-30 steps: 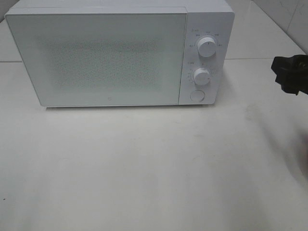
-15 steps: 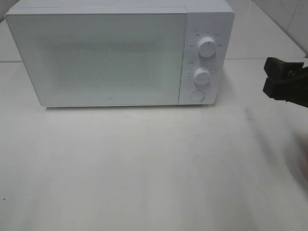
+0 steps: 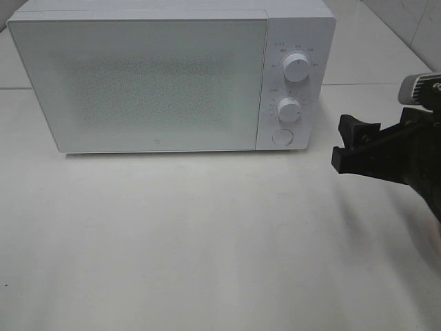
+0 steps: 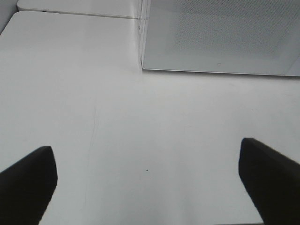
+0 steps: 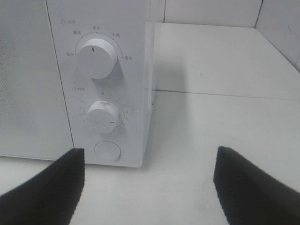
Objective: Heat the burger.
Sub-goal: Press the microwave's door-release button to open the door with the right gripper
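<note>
boxy white microwave (image 3: 171, 77) | speckled door (image 3: 138, 86) | blocky black right claw (image 3: 346, 143)

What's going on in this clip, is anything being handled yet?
Nothing is held. The white microwave sits on the table with its door closed, and no burger shows in any view. The right gripper hangs open just right of the control panel, facing its knobs and round button. The left gripper hangs open over the table, near the microwave's front.
</note>
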